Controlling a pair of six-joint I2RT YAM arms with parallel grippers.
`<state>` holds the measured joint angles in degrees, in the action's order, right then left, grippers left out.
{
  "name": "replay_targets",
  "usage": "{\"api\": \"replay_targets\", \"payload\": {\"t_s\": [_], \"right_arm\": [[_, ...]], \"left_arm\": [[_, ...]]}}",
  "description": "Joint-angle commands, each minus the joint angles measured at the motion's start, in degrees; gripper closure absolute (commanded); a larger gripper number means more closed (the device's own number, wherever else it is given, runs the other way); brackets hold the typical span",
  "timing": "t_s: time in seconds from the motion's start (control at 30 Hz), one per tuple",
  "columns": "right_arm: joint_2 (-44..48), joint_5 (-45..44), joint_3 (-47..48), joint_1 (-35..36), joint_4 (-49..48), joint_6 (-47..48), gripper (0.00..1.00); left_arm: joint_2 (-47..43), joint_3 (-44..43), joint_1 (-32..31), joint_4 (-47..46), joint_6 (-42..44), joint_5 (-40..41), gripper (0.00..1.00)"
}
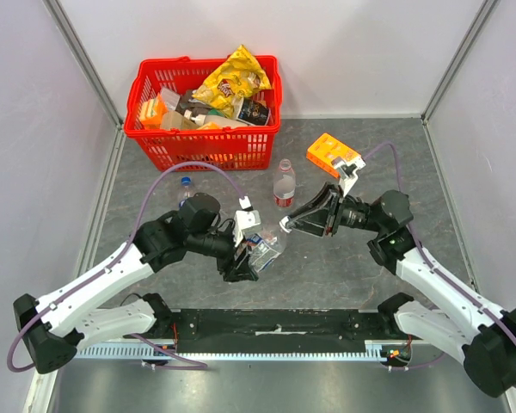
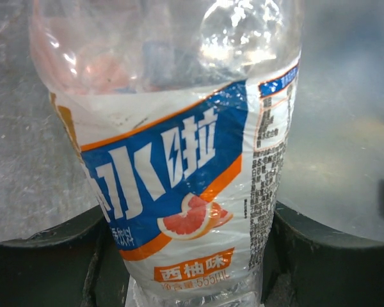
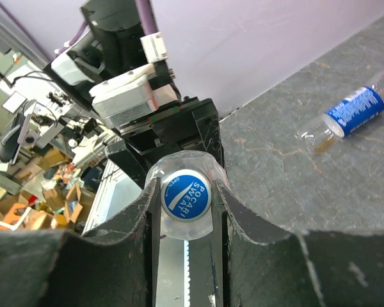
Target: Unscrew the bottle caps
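Right claw (image 3: 186,187) clamped on blue ribbed plastic cap (image 3: 185,197), seemingly not yet off; left claw (image 1: 249,256) grips its clear blue-labelled plastic bottle (image 2: 179,160) at the middle of the grey bench (image 1: 344,267). Farther off, red-labelled bottle (image 1: 283,185) stands uncapped.

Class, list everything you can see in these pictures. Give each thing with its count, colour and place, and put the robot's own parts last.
Bottles: three, clear. The held bottle, with a blue-and-orange label, is between the grippers. The red-label bottle stands upright mid-table. The blue-label bottle lies at the left.
Caps: the blue cap is on the held bottle. A second blue cap is on the lying bottle. The upright bottle has none.
Basket: one, red, at the far side, full of packets.
Yellow bag: one, on top in the basket.
Box: one, orange, to the right of the upright bottle.
Table: one, grey.
Left gripper: black, shut on the held bottle's body.
Right gripper: black, shut on the blue cap.
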<state>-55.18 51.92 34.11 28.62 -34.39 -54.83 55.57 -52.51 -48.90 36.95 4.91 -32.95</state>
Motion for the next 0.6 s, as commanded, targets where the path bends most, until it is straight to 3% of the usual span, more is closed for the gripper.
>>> {"api": "replay_targets", "payload": {"t_s": [0.0, 0.2, 0.57], "right_arm": [[3.75, 3.98, 1.66, 1.61, -2.78, 2.79, 1.0], [8.94, 5.29, 2.19, 2.49, -5.93, 4.65, 1.0], [11.76, 7.23, 3.25, 5.12, -11.31, 5.34, 0.98]], "left_arm": [[-0.82, -4.18, -0.23, -4.08, -2.09, -10.71, 0.75], [-1.25, -5.67, -0.23, -5.65, -4.29, -19.86, 0.76], [-2.75, -5.59, -0.23, -20.23, -17.29, -33.75, 0.76]]}}
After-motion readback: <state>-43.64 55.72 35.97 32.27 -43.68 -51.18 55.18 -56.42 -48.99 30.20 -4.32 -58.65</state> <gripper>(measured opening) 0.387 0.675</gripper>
